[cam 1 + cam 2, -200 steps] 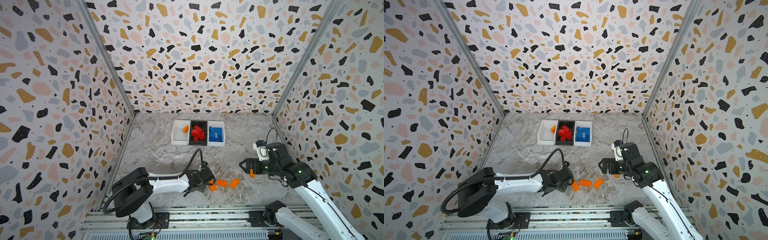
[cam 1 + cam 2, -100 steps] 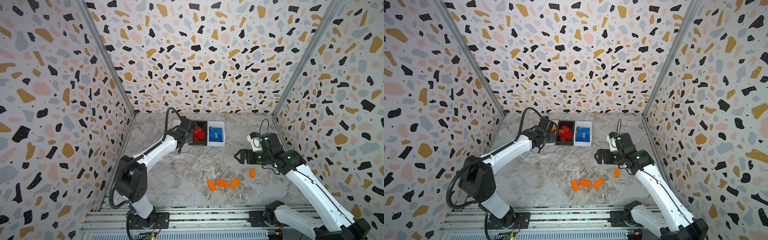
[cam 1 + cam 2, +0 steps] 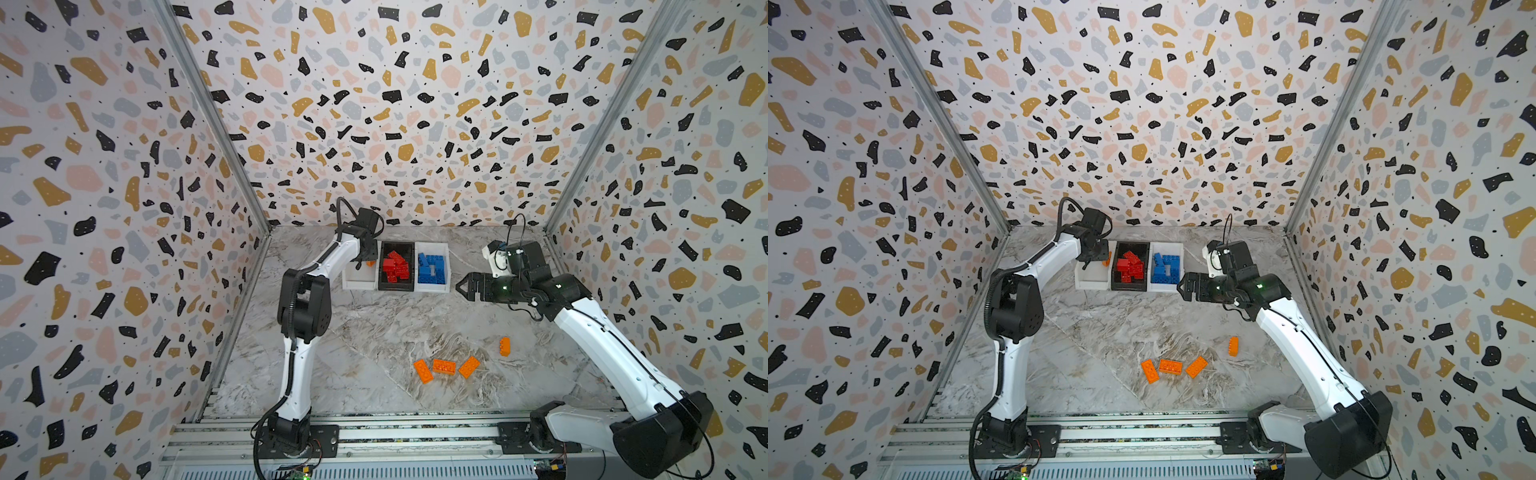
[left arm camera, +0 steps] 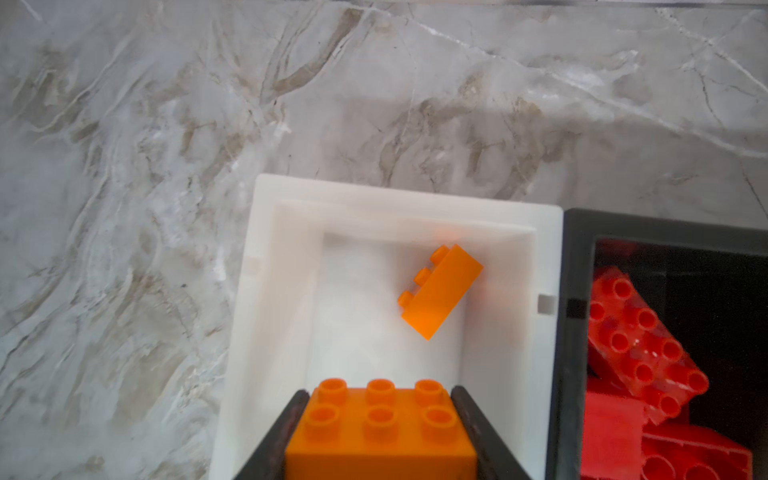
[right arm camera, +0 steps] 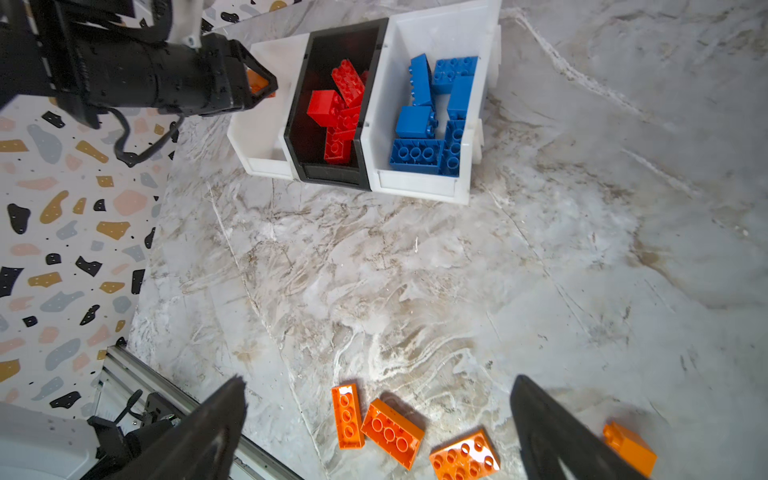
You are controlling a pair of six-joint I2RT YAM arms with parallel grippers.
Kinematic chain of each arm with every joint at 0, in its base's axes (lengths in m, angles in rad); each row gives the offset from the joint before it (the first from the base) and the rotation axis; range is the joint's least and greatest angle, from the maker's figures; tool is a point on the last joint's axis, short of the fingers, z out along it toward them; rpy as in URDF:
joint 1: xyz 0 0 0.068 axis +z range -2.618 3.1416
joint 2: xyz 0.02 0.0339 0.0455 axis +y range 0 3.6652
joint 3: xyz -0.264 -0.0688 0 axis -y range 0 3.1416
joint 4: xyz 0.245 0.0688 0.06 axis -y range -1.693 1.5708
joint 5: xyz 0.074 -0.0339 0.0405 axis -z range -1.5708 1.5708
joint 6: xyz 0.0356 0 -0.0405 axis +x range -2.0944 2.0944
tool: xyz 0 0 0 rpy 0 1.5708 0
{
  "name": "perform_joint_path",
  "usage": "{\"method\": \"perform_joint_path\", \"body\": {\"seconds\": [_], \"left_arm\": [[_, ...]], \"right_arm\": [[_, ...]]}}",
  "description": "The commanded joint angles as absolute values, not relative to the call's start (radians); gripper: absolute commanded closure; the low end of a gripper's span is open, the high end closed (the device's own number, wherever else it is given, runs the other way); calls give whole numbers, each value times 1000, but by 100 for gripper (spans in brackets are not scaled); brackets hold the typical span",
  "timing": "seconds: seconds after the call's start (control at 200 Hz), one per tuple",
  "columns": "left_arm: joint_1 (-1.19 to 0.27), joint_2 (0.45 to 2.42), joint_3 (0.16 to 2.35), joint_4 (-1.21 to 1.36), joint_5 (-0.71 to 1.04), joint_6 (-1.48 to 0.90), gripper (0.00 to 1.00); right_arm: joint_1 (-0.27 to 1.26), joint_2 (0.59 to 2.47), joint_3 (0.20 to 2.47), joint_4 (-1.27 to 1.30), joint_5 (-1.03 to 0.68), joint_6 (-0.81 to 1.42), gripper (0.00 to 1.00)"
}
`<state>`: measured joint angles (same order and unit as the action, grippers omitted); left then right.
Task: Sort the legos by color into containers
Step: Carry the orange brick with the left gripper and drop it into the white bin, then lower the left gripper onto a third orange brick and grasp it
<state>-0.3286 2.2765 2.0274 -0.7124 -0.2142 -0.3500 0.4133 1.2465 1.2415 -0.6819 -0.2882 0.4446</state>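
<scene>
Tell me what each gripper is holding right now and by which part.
Left gripper clamps an orange brick by two opposite sides, over the white bin. Right gripper is open and holds nothing.

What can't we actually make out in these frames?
Both top views: left white plastic bin contents, mostly covered by the left arm.
Left wrist view: held orange studded brick, near end cut off by the frame edge.
Top views: red brick pile count, overlapping and too small.
Right wrist view: lone orange brick, partly behind a right jaw.
</scene>
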Motion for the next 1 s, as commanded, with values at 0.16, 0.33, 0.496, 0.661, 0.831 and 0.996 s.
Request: {"method": "perform_joint_path", "body": {"seconds": [0.16,0.33,0.496,0.661,0.831,0.996], "left_arm": [[-322,2315,2168,-783,-135,-323,18],[-323,2201,2056,-773,-129,-379,15],[-392,1955,1722,-656,-147,-474,16],[-576,1721,1415,-628,-240,-609,15],[-862,1523,1104,-557,-282,-846,16],[-1131,1474,976,-540,-340,-1086,15]], "right_arm": [[467,1313,1333,-632,-299,464,1],[469,1281,1320,-668,-261,482,1],[450,1206,1285,-771,-222,456,1],[423,1097,1207,-822,-246,426,1],[416,990,1108,-845,-282,380,1],[414,910,1028,-846,-299,375,1]]}}
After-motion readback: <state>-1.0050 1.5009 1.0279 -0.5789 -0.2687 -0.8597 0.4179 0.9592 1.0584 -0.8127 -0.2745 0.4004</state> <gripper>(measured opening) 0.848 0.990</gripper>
